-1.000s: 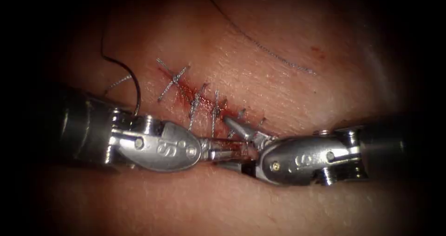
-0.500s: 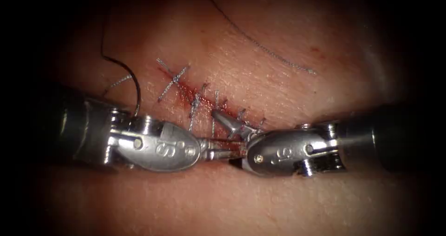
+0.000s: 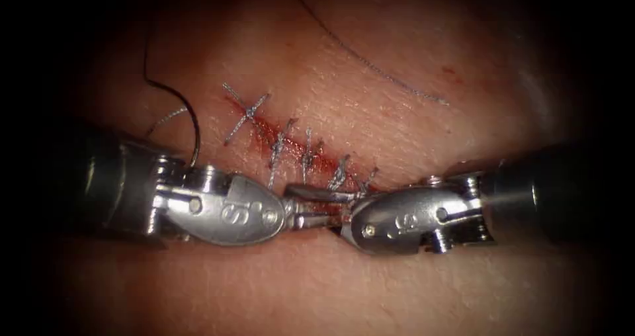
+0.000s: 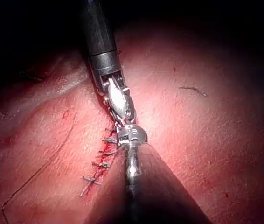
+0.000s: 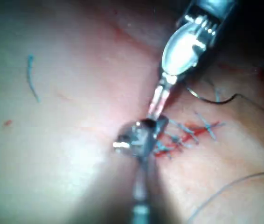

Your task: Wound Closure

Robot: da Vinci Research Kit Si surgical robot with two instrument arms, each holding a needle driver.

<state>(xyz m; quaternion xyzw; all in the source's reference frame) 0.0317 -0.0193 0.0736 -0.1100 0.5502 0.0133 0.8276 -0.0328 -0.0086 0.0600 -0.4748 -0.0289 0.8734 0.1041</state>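
Note:
The cut (image 3: pixel 264 132) runs down and to the right across the tissue (image 3: pixel 370 65), crossed by several grey stitches (image 3: pixel 276 152). My left tool (image 3: pixel 317 218) comes in from the left, its jaws shut at the cut's lower end. My right tool (image 3: pixel 299 192) comes in from the right. Its jaws are still partly open, the upper one just above the left tool's jaws, tips pointing left. Both sets of jaws meet over the red fluid (image 3: pixel 327 207), and I cannot make out what either one grips. In the right wrist view the left tool's jaws (image 5: pixel 158 103) reach down to my own wrist (image 5: pixel 139 136).
A dark needle, with its thread (image 3: pixel 193 127), curves down behind the left tool's wrist. A thin grey thread (image 3: pixel 390 79) lies across the tissue to the right of the cut. A short cut end of thread (image 4: pixel 193 89) rests on the tissue.
The right tool slid left toward the left tool, and its wide open jaws have partly closed, the upper one folding down flat. The left tool has stayed still.

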